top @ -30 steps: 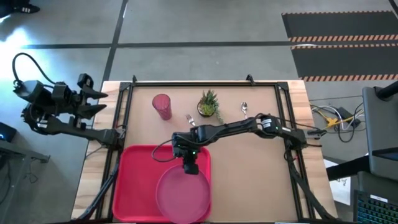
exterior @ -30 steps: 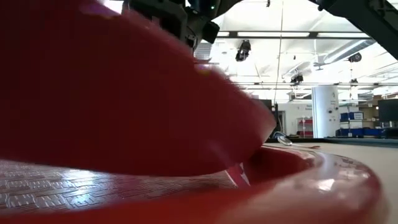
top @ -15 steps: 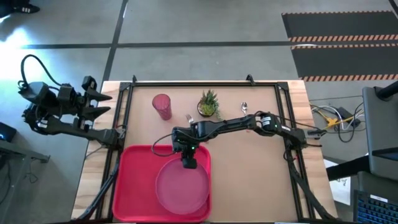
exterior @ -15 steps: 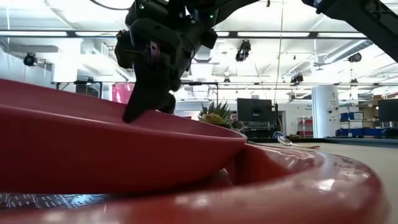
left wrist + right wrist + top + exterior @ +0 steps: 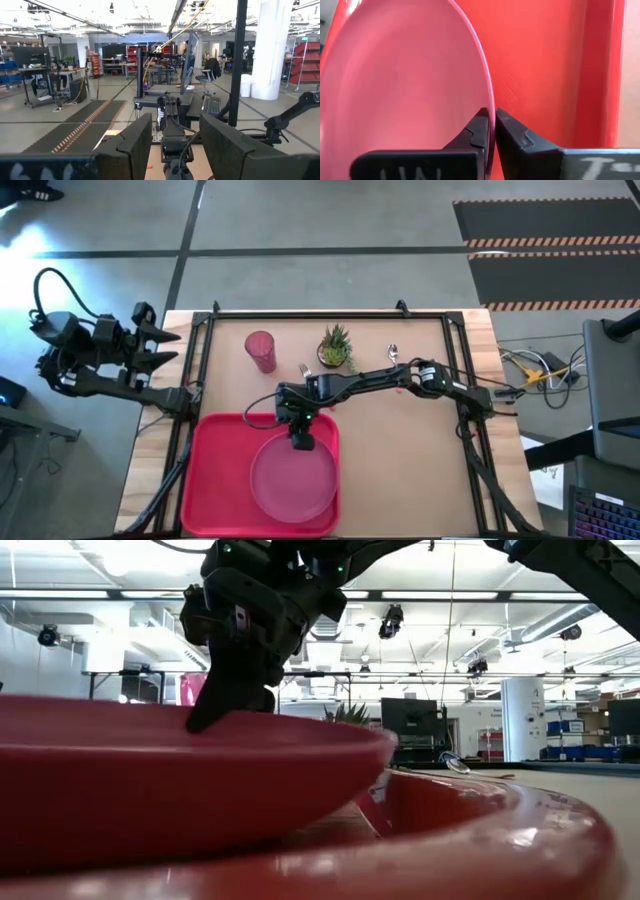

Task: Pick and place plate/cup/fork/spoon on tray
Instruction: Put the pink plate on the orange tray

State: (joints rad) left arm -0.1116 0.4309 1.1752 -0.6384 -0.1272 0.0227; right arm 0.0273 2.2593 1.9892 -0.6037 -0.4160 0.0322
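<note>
The pink plate (image 5: 293, 477) is over the right half of the red tray (image 5: 215, 480); it fills the low view (image 5: 180, 770) and the right wrist view (image 5: 405, 75). My right gripper (image 5: 300, 438) is shut on the plate's far rim. The red-pink cup (image 5: 260, 350) stands upright at the table's far left. The fork (image 5: 305, 372) and the spoon (image 5: 393, 355) lie flat on the table on either side of a potted plant. My left gripper (image 5: 155, 345) is open and empty, off the table's left edge; its wrist view (image 5: 175, 135) looks into the room. My right gripper pinches the plate's far rim (image 5: 491, 111) between its two fingers (image 5: 480, 131), one above the rim and one below. The fingers slant down from the table's far side (image 5: 225, 705). The plate sits about level, low over the tray floor; whether its near part touches the tray, I cannot tell.
A small potted green plant (image 5: 335, 347) stands at the far middle of the table. The tray's raised rim (image 5: 480, 830) runs close in front of the low camera. A black frame borders the table's far and side edges.
My right gripper has drawn the plate toward the table's far edge, from overhanging the tray's near rim to lying within the tray. The plate has gone from steeply tilted to about level. My left arm has shifted slightly toward the table.
</note>
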